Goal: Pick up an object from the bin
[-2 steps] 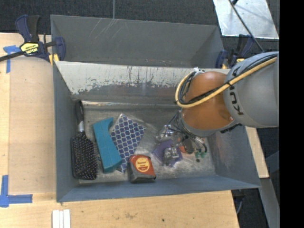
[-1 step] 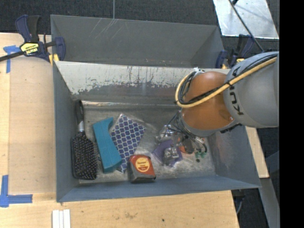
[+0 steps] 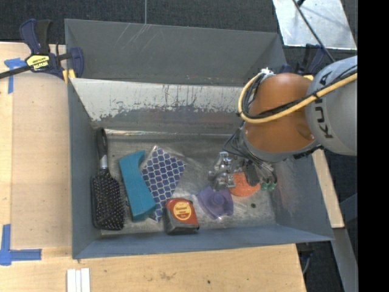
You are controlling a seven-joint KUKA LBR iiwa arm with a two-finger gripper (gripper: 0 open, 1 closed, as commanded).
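The tool [image 3: 226, 173] hangs low at 4 o'clock in the bin [image 3: 182, 59]; whether it is open or closed cannot be told. An orange disc [image 3: 245, 188] lies just beside it at its 4 o'clock. A purple piece [image 3: 216, 202] lies near at its 6 o'clock.

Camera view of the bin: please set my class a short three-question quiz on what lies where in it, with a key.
1. True or false: the black hairbrush lies at the right end of the bin, under the arm.
2. Which thing lies closest to the gripper? A the teal block; B the orange thing; C the tape measure.
3. Fill in the colour: between the tape measure and the orange thing lies a ___ thing.

Key: 1 false, it lies at the left end. 2 B. 3 purple, the purple thing.
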